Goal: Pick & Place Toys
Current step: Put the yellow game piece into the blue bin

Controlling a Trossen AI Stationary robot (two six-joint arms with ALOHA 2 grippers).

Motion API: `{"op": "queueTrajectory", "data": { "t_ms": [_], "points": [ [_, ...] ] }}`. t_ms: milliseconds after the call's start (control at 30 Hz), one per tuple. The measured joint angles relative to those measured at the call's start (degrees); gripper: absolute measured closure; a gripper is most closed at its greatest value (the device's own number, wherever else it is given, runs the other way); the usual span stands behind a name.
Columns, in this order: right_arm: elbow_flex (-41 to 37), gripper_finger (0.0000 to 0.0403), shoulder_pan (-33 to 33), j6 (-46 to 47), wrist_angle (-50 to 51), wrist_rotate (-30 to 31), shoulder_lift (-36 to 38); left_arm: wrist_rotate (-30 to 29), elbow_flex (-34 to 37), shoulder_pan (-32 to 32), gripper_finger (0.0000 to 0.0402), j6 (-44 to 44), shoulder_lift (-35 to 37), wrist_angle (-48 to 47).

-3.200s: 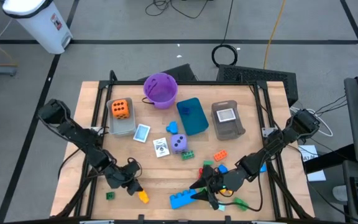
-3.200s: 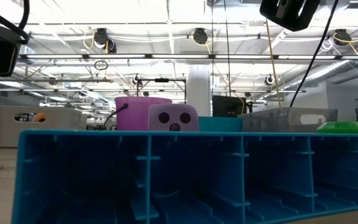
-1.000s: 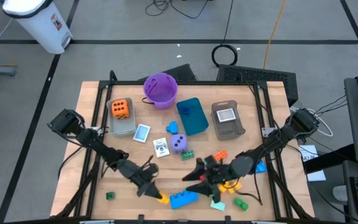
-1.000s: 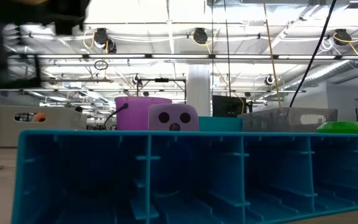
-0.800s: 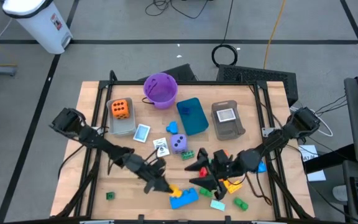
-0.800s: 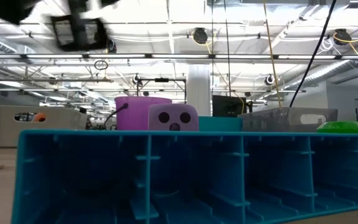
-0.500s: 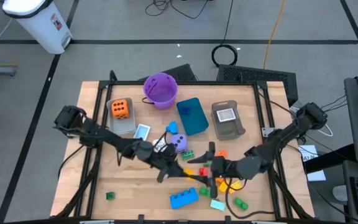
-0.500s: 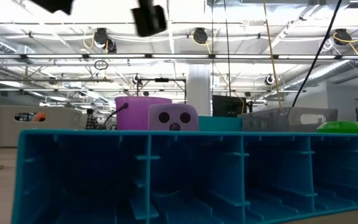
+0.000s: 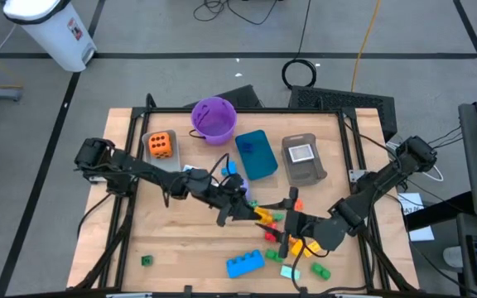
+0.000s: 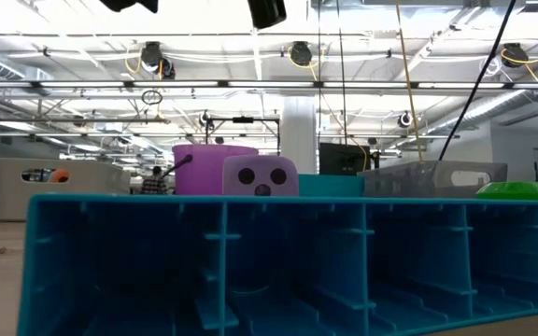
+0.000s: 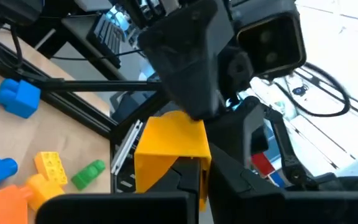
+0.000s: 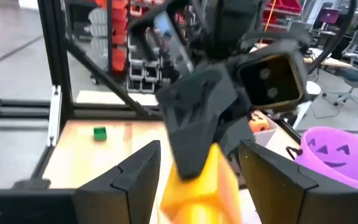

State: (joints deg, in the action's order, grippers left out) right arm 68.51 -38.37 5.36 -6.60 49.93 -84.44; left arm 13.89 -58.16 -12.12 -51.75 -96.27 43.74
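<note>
Two grippers mid-table, left gripper (image 9: 247,210) holding yellow brick (image 9: 262,214), right gripper (image 9: 286,222) beside

Setting: an industrial robotics lab in a large open hall. The ceiling (image 10: 362,84) shows exposed trusses, pipes and hanging lamps. The wooden table (image 9: 180,248) stands in a black metal frame on a grey floor marked with dark lines, with loose cables (image 9: 301,73) behind it. Red parts bins on racks (image 12: 114,37) and office chairs (image 12: 353,46) stand beyond.
</note>
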Motion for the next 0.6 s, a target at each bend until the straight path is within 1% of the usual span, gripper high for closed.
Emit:
{"op": "queueTrajectory", "data": {
  "t_ms": [67,100,167,300,467,600],
  "points": [
    [0.00,0.0193,0.00,0.92,1.38,0.45,-0.02,0.56,-0.01,0.46,0.0394,-0.46,0.00,0.03],
    [0.00,0.0193,-0.02,1.29,2.11,1.81,-0.02,0.64,-0.01,0.63,0.0395,-0.88,0.00,0.05],
    [0.00,0.0193,0.00,1.00,3.05,4.53,-0.02,0.58,-0.01,0.70,0.0389,-1.18,0.00,0.07],
    [0.00,0.0193,-0.02,0.55,4.93,6.93,-0.02,0.24,-0.01,0.97,0.0379,-2.12,0.00,-0.04],
    [-1.13,0.0193,0.06,1.19,4.77,7.10,0.04,0.02,-0.01,1.41,0.0394,-2.66,-0.02,-0.35],
    [-2.38,0.0193,0.09,2.66,5.59,7.12,0.02,0.06,0.01,2.04,0.0384,-4.00,-0.06,0.72]
  ]
}}
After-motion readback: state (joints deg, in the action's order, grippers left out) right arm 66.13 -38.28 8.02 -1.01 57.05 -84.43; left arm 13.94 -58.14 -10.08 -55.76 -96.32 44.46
